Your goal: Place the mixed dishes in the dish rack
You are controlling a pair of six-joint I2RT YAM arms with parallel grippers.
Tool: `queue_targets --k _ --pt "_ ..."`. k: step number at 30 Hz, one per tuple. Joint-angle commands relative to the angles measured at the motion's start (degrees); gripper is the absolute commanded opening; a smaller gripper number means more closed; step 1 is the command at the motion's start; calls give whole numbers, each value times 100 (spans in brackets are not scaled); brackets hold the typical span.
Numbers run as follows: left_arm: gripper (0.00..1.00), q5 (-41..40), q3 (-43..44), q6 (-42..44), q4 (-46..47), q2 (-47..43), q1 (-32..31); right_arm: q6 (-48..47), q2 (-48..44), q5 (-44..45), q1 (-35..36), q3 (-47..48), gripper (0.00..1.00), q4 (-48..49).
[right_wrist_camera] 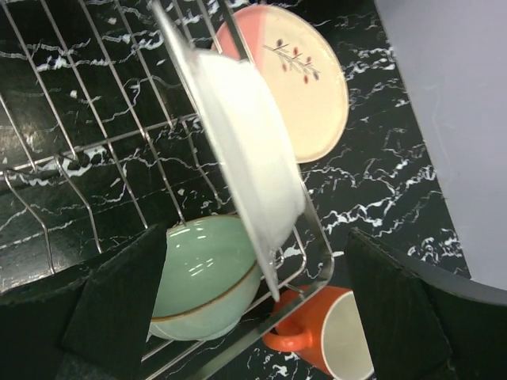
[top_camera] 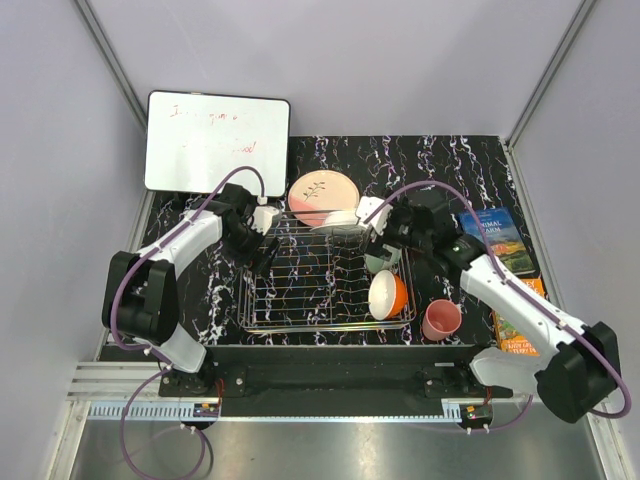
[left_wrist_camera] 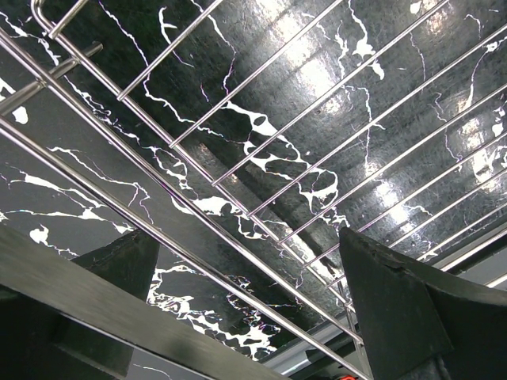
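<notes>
White plate [right_wrist_camera: 249,150], inside dish rack

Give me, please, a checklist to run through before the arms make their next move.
1. Right gripper open, fingers off the white plate: ok.
2. White plate settled in the dish rack: ok.
3. Left gripper open, empty: ok.
4. Pink-cream plate loaded: not ok, on the table behind the rack.
5. Pink cup loaded: not ok, beside the rack.
</notes>
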Motion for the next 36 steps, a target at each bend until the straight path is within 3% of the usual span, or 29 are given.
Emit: queue_targets --k 1,8,15,19,22,28,36 --pt "99 21 -84 149 88 -190 -24 636 -404 488 27 625 100 -108" --pt "99 74 -348 421 88 -690 -339 2501 41 3036 18 1609 100 393" --pt "99 -85 -787 641 -17 -1280 -868 3546 1607 3900 -306 3068 100 -310" --pt "99 -286 -1094 702 -35 -1464 -1078 4809 2521 3795 -798 4270 100 -1072" --pt "99 -488 -1183 746 -79 -1482 -1149 5453 3232 3120 -1106 5017 100 -1530" --pt "99 -883 -1481 948 -62 -1517 -1149 5710 5060 2372 -1160 6958 100 -2952" --pt "99 -1464 -1878 1353 167 -1640 -1114 6035 5985 1668 -1169 7437 100 -3026"
